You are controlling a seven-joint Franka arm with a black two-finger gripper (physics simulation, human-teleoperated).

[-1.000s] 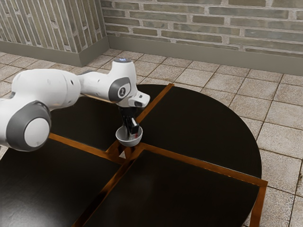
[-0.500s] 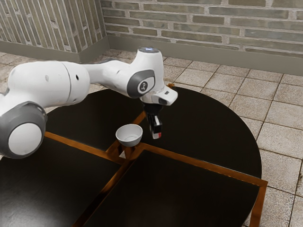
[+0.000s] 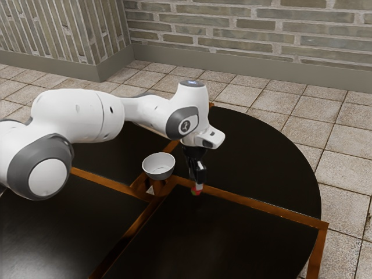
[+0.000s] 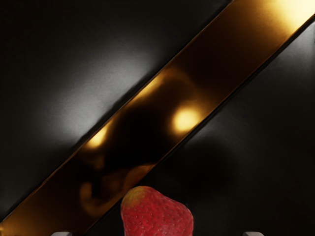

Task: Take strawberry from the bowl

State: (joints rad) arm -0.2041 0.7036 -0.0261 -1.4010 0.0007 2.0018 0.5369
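Note:
My gripper (image 3: pixel 198 185) is low over the table, on the exterior view's right of the bowl and a little nearer the viewer. Directly below its fingertips is the red strawberry (image 3: pixel 196 192), apparently at the tabletop. In the wrist view the tips of my gripper (image 4: pixel 157 234) stand wide apart, with a gap on either side of the strawberry (image 4: pixel 156 215); the gripper is open. The white-grey bowl (image 3: pixel 158 167) stands upright, and its visible inside holds nothing.
The round dark table (image 3: pixel 256 168) has orange-brown strips across it; one strip (image 4: pixel 147 123) runs beside the strawberry. A small opening lies between strips close to the bowl. Tiled floor and brick walls surround the table.
From inside the bowl, my hand has risen and moved toward the exterior view's right with the strawberry, then come down nearer the viewer. The bowl has stayed in place.

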